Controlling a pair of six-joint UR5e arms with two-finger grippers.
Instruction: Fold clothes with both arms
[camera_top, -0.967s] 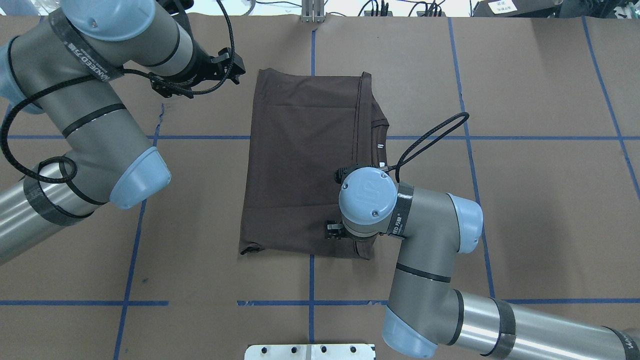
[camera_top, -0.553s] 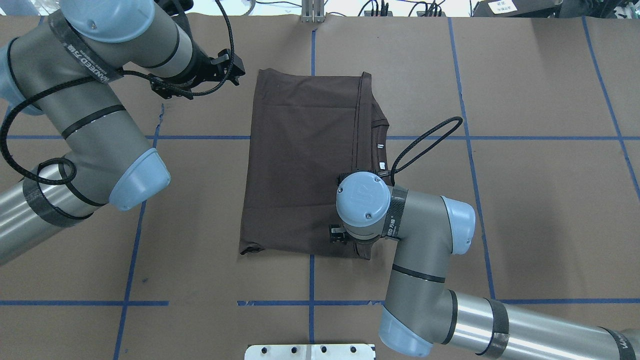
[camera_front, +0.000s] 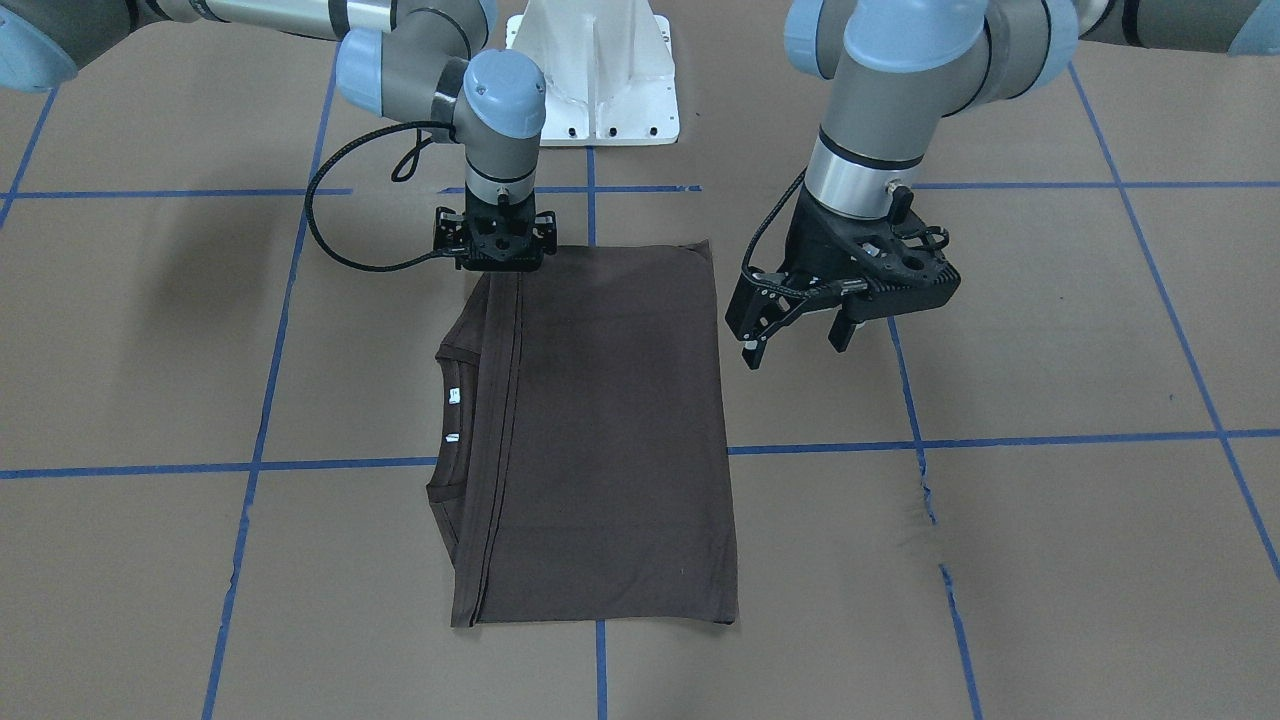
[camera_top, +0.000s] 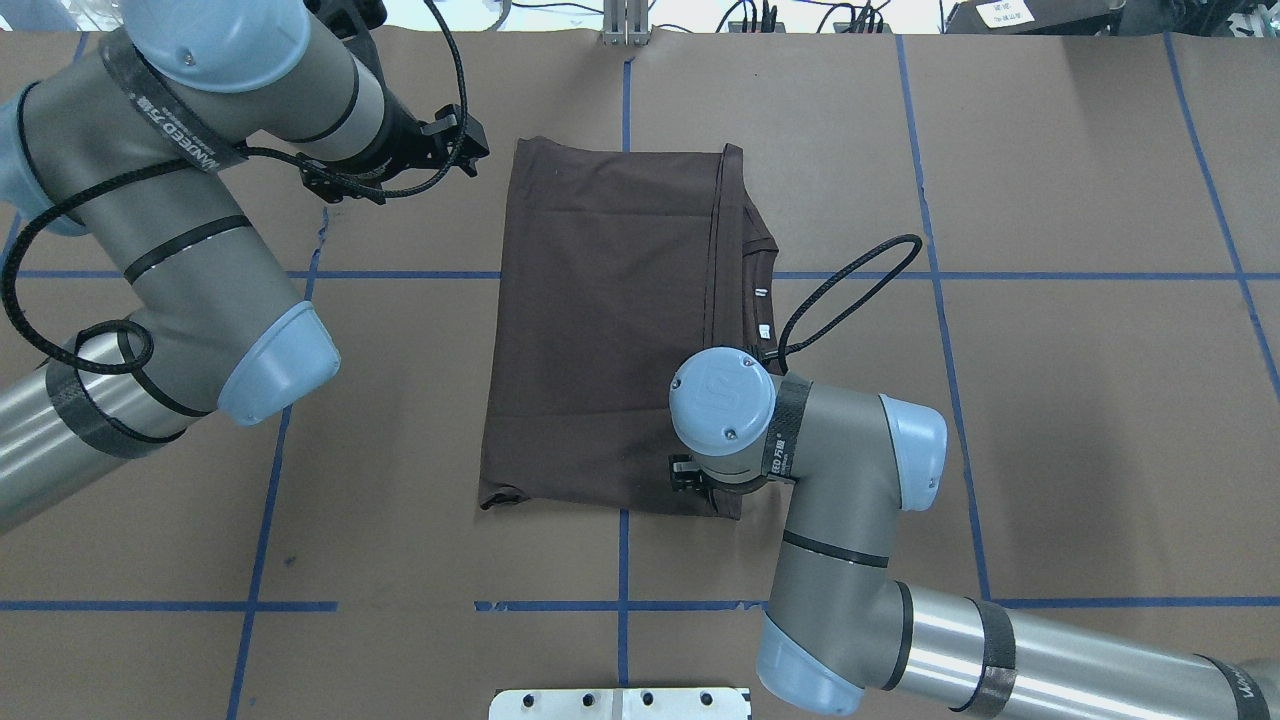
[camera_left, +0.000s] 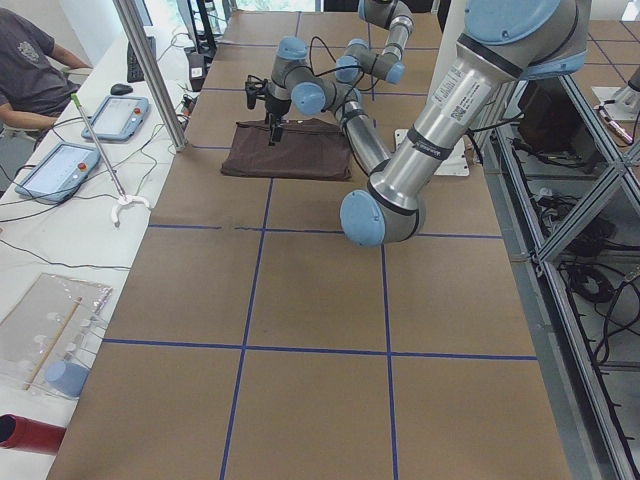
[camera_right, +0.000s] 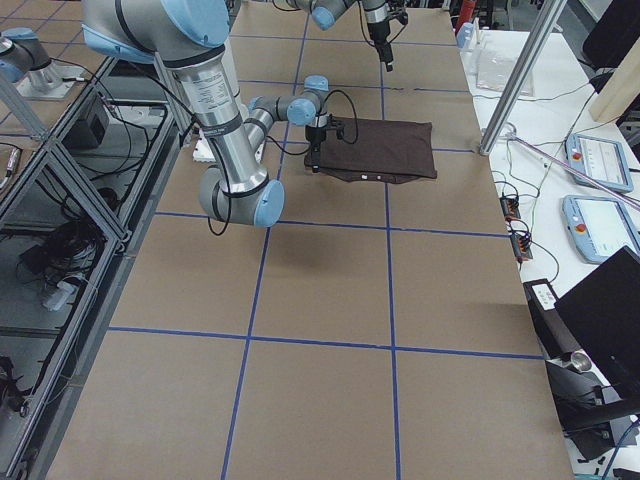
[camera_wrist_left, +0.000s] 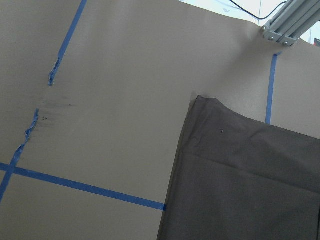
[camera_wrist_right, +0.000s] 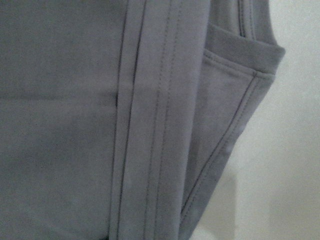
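Two grippers are being held at a folded T-shirt, one right at its corner and one off to its side.

Nearest the robot, the right gripper (camera_front: 497, 264) is being held upright, pointing straight down at the near right corner of the T-shirt (camera_top: 600, 330), right beside the stitched hem. Its jaws are being hidden by the wrist and the cloth, so how they stand cannot be told. The dark brown shirt is being shown lying flat as a neat rectangle in the middle of the brown paper-covered table (camera_top: 1050, 400), across a blue tape line (camera_top: 940, 300), with the collar (camera_front: 445, 460) peeking out along its right edge. Farther out, the left gripper (camera_front: 794, 352) is being held tilted above bare paper off the shirt's left edge, apart from the cloth, with its jaws spread wide and nothing between them.
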